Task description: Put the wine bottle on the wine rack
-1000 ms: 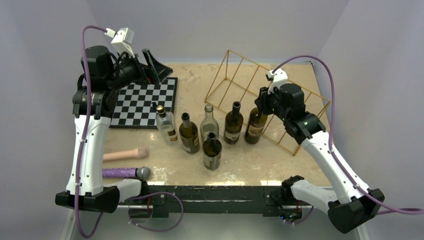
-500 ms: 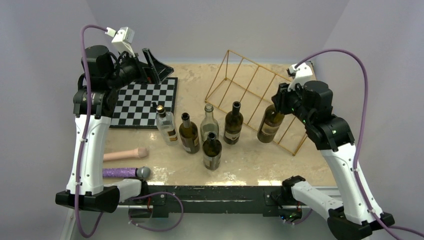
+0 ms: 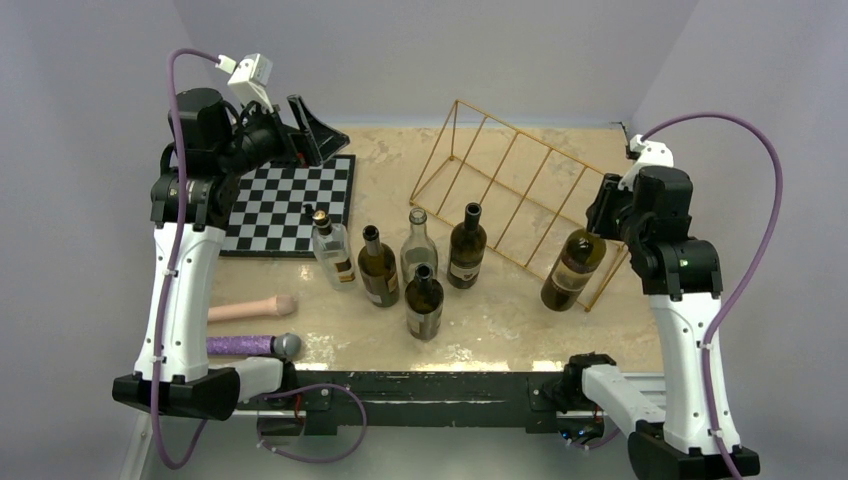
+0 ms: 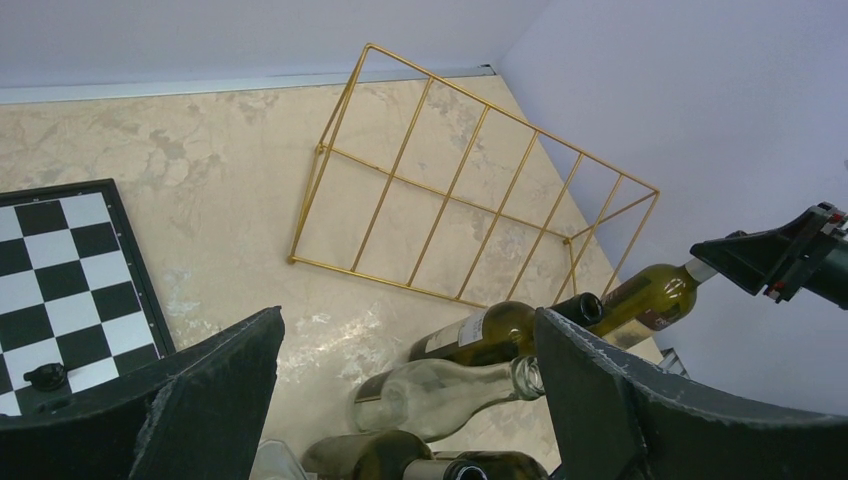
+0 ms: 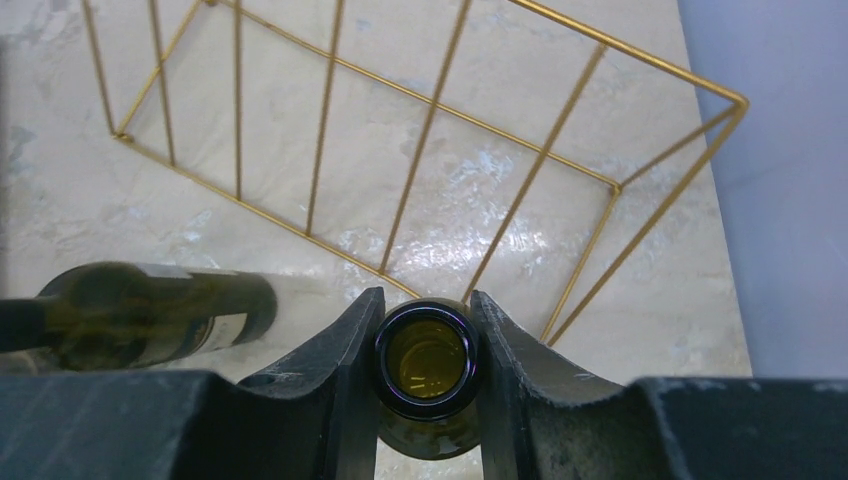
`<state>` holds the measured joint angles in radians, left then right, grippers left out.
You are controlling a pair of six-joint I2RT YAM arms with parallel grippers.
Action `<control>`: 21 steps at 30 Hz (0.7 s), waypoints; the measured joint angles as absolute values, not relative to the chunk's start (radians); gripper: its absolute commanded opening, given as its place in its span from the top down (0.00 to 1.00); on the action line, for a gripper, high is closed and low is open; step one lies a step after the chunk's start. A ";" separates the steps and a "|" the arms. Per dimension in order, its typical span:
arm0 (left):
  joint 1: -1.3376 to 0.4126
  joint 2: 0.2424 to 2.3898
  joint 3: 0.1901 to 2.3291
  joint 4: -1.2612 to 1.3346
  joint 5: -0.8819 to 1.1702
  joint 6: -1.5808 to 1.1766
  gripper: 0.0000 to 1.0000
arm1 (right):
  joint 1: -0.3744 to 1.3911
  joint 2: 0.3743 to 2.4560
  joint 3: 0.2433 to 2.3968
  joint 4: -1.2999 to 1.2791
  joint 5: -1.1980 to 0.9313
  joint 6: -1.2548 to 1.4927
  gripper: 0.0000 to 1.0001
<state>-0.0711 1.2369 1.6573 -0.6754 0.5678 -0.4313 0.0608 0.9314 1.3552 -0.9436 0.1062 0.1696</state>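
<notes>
R fingers (image 5: 360,335) clamped on wine bottle (image 3: 574,270) neck | tilted by wine rack (image 4: 447,193)

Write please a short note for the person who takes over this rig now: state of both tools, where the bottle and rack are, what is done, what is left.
Left tool: open, empty, raised near the checkered board.
Right tool: shut on the neck of the wine bottle.
Wine bottle: tilted, at the near right corner of the wine rack, not on it.
Done: bottle grasped.
Left: lay it on the rack, then release.
</notes>
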 measured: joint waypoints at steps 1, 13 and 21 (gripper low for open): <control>-0.071 1.238 1.657 -0.676 0.567 -0.431 0.02 | 0.047 0.932 1.341 -0.944 0.117 0.182 1.00; -0.071 1.266 1.657 -0.717 0.523 -0.400 0.02 | -0.065 1.012 1.322 -0.954 0.207 0.221 1.00; -0.071 1.266 1.658 -0.743 0.485 -0.369 0.02 | -0.108 1.077 1.324 -0.912 0.245 0.226 1.00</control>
<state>-0.0711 1.2659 1.6581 -0.7433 0.4854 -0.3691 -0.1078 1.0767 1.3239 -0.9123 0.2455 0.2264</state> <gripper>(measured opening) 0.983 0.357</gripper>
